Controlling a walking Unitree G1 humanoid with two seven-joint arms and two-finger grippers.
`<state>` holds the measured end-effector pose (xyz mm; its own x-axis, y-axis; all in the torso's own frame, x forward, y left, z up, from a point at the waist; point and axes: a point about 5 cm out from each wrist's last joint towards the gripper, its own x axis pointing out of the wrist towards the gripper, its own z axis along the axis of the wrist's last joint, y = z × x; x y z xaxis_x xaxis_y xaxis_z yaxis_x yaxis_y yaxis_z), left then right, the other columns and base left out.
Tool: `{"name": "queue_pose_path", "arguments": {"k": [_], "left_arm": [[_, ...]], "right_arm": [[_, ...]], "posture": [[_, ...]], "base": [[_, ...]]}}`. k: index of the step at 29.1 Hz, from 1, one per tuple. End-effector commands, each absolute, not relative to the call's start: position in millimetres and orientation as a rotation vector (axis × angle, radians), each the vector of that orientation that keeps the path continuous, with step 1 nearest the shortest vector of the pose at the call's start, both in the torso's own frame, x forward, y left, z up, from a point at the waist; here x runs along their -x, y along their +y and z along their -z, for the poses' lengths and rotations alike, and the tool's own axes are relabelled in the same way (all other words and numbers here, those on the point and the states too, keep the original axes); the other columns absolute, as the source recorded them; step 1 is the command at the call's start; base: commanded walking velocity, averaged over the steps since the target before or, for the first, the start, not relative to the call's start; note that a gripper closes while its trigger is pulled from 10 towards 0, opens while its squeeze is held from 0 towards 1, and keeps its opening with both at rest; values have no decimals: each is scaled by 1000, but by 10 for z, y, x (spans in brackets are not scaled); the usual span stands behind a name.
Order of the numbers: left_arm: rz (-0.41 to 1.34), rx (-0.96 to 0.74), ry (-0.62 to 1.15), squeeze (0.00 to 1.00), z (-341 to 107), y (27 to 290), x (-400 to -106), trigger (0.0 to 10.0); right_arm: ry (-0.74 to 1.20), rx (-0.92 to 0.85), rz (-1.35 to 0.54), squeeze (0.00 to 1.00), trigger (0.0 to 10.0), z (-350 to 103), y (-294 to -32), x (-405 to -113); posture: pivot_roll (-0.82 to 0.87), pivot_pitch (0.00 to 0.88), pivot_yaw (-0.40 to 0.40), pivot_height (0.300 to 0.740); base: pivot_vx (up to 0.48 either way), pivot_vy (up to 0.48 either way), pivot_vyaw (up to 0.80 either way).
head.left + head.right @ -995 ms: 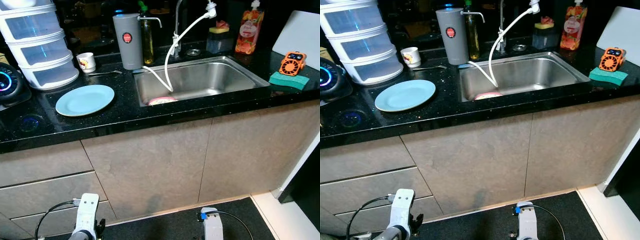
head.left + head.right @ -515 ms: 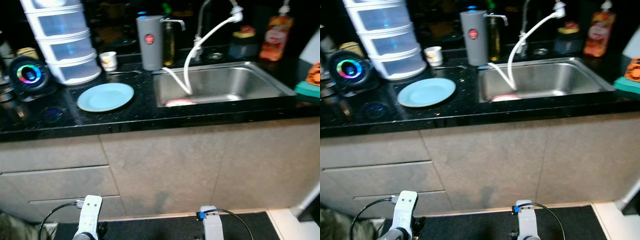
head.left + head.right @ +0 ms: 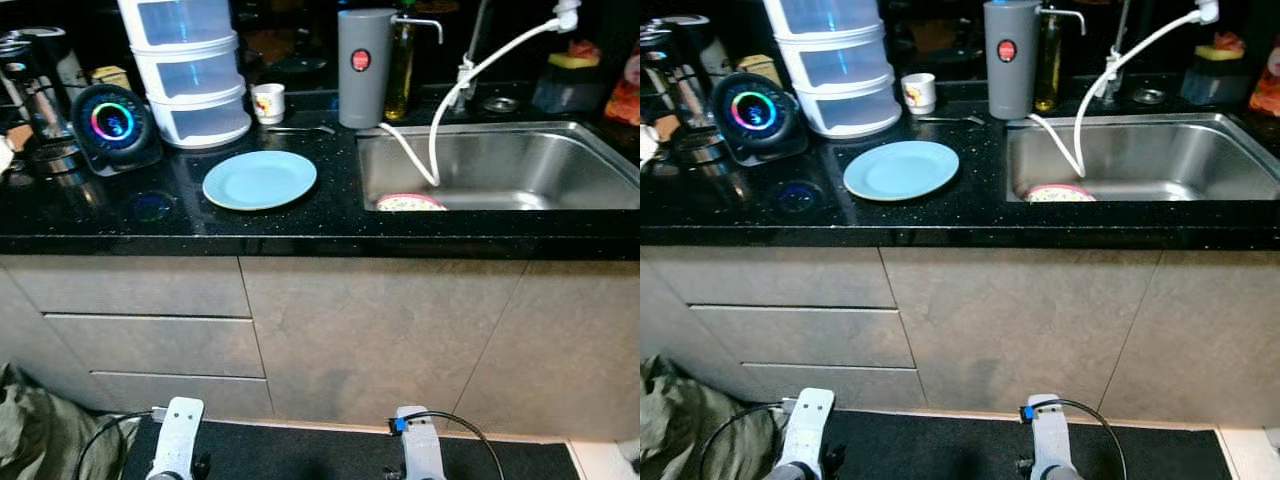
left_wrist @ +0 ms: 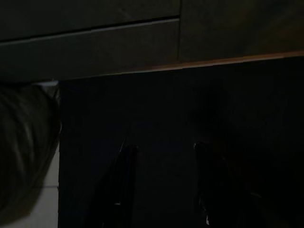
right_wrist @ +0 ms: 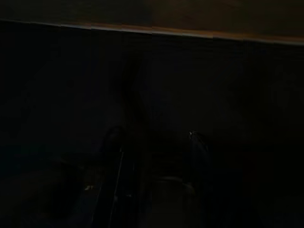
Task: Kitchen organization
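Standing before the black surface [image 3: 300, 225], the robot appears to have tidied nothing yet. A light blue plate [image 3: 259, 180] lies loose on it beside the sink [image 3: 600, 175], where a pink-rimmed dish [image 3: 410, 203] rests at the bottom near the white hose [image 3: 440, 130]. A small cup [image 3: 267, 102] sits by the stacked drawers [image 3: 190, 70]. Both arms hang low: the left tool [image 4: 164, 185] and right tool [image 5: 154, 175] each have fingers spread, holding nothing.
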<state>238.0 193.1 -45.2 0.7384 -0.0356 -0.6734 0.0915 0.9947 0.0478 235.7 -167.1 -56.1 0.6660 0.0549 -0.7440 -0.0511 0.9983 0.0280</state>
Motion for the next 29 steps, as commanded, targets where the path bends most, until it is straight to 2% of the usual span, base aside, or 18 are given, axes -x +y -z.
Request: {"name": "queue_pose_path", "arguments": {"k": [1, 4, 11, 29], "left_arm": [[70, -96, 755, 0, 479, 1964, -2337, 10000], [83, -104, 751, 0, 482, 1939, -2332, 10000], [85, -91, 740, 0, 474, 1910, -2341, 10000], [-2, -57, 676, 0, 439, 1915, -2360, 10000]], "right_arm": [[876, -11, -59, 0, 10000, 620, -1657, -2275], [878, -17, -60, 0, 10000, 631, -1656, -2255], [878, -38, -50, 0, 10000, 631, -1657, -2255], [866, -18, -77, 0, 10000, 606, -1648, -2293]], "posture": [[64, 96, 26, 740], [65, 97, 26, 740], [66, 100, 26, 740], [64, 99, 15, 740]], "base": [[0, 0, 0], [0, 0, 0], [0, 0, -800], [0, 0, 0]]}}
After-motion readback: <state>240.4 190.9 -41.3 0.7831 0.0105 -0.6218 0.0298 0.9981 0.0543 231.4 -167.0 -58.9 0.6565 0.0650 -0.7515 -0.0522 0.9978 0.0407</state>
